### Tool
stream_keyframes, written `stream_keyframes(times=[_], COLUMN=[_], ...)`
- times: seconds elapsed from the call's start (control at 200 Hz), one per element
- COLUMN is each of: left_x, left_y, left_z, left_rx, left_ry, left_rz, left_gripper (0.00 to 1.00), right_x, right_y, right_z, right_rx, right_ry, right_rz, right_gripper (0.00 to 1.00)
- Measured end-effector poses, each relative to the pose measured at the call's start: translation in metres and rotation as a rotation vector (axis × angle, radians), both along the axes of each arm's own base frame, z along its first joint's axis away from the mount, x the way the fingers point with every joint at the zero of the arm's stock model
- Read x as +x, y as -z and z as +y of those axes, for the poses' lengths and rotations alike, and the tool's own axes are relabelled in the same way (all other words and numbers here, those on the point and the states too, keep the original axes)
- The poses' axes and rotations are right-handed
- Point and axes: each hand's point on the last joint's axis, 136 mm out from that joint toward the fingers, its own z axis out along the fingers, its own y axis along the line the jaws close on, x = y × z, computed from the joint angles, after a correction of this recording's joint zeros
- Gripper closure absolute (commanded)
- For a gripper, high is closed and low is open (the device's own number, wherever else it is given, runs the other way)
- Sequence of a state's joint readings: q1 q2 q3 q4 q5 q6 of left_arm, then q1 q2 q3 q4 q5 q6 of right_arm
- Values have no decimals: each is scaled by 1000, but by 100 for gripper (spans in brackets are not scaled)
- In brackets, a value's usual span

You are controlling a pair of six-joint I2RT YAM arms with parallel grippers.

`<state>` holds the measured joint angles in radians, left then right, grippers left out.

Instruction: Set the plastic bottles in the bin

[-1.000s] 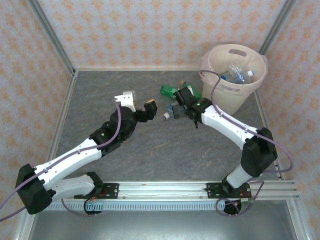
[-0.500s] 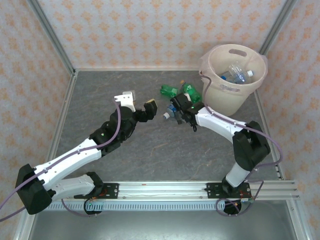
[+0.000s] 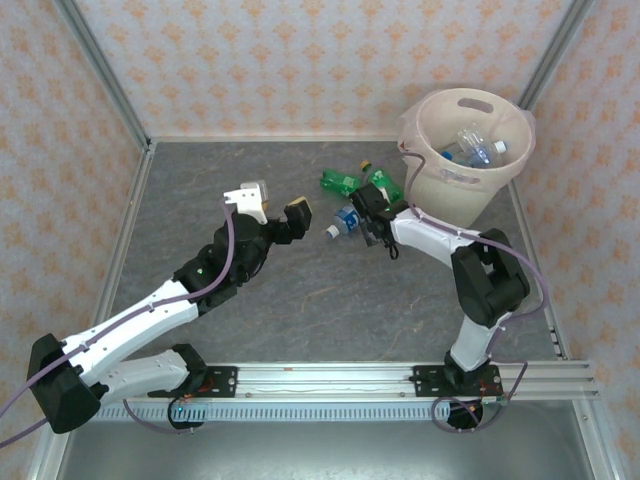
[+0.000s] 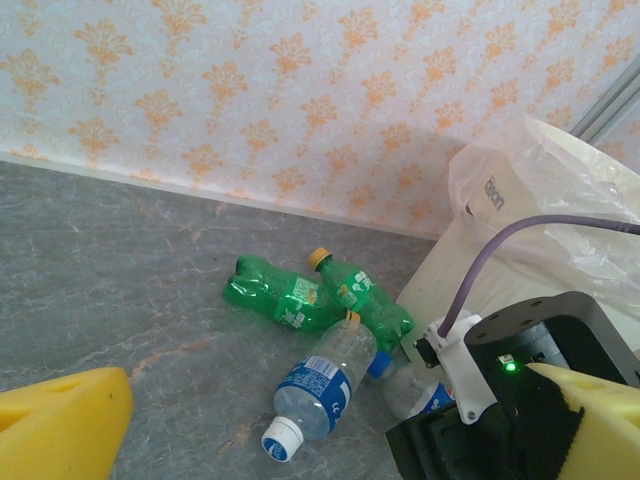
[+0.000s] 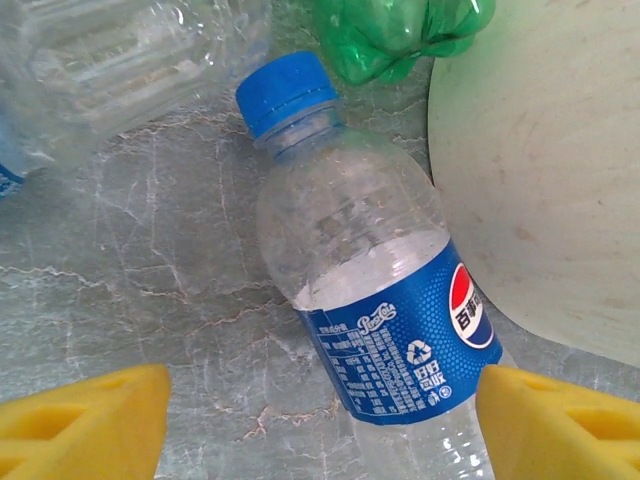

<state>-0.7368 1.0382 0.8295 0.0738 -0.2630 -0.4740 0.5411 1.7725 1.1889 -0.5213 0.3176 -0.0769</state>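
Bottle (image 5: pixel 370 300) lies between the right fingers (image 5: pixel 85 420), spread, not gripping; left fingers (image 4: pixel 60 420) gape.

table (image 3: pixel 300 300): grey marbled top, metal-edged.
- bin (image 3: pixel 452 198): cream, upright, far right corner.
- green bottle one (image 4: pixel 278 296): on side, near bin.
- green bottle two (image 4: pixel 368 303): yellow cap, touching first.
- white-cap clear bottle (image 4: pixel 322 385): blue label, on side, just beside the green pair.
- blue-cap clear bottle (image 5: pixel 370 300): blue label, on side, just beside bin wall.
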Motion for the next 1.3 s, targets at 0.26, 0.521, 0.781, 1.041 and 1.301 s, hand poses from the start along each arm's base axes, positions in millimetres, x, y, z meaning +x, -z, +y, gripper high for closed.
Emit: stream_keyframes(times=[0.26, 0.521, 0.781, 1.041, 1.301], left_x=[0, 0, -1, -2, -4], left_y=[0, 0, -1, -4, -7], left_z=[0, 0, 1, 2, 4], left_rx=[1, 1, -2, -8, -14], left_ry=[0, 0, 0, 0, 0], left_rz=[1, 2, -2, -9, -15], left_gripper=[1, 1, 1, 1, 1], right_x=[4, 9, 11, 15, 14], right_y=[17, 15, 12, 9, 16], right_z=[-6, -10, -12, -23, -22], right_rx=[-24, -15, -8, 3, 25], right_ry=[13, 28, 35, 62, 61], right_rz=[28, 11, -3, -8, 18], right_gripper=[23, 23, 24, 24, 25])
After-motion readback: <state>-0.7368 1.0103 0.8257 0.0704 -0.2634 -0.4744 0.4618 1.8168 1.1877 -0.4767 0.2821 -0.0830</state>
